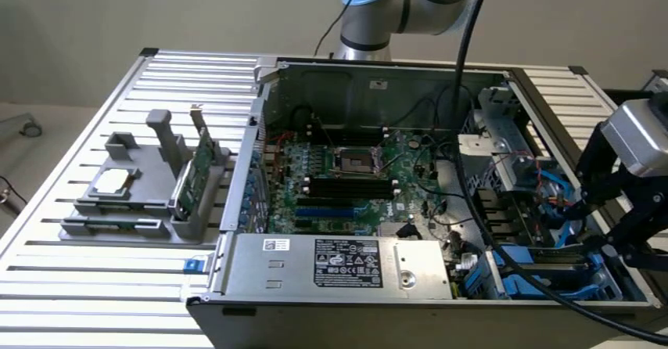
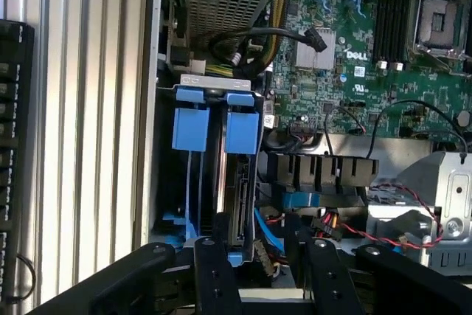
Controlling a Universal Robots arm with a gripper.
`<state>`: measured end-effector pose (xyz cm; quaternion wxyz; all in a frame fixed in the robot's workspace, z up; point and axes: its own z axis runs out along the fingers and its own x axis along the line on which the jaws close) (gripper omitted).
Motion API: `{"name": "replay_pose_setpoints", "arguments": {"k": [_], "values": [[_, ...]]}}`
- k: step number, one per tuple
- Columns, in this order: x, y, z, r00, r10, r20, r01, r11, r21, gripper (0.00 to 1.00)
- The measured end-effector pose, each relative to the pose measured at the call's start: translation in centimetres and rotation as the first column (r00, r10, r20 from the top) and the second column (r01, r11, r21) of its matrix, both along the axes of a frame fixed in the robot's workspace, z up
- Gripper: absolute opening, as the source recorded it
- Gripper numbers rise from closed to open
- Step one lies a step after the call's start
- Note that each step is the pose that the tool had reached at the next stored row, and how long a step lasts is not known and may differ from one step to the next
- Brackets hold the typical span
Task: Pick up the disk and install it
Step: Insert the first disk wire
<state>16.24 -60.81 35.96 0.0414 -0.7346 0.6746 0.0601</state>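
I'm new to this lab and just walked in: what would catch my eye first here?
The open computer case with its green motherboard bare sits mid-table. In its corner at the exterior view's right, the blue-framed disk stands in the drive bay, the open black hand close by it. A green circuit card stands in a grey fixture at the exterior view's left.

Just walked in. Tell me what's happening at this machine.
A robot arm's black gripper hangs over the drive bay at a corner of an open grey metal computer case. Its fingers stand open and hold nothing. Close to the fingertips, the silver-grey hard disk in its bright blue plastic carrier stands on edge in the bay, beside a second blue carrier. Whether the disk is fully seated cannot be told.
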Motion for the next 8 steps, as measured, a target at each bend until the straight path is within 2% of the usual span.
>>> {"name": "replay_pose_setpoints", "arguments": {"k": [5, 8], "values": [[0.01, 0.00, -0.39, 0.9969, 0.079, 0.0002, -0.079, 0.9969, 0.0046, 0.43], [0.07, 0.00, -0.53, 0.9943, 0.107, 0.0008, -0.107, 0.9942, 0.0107, 0.43]]}}
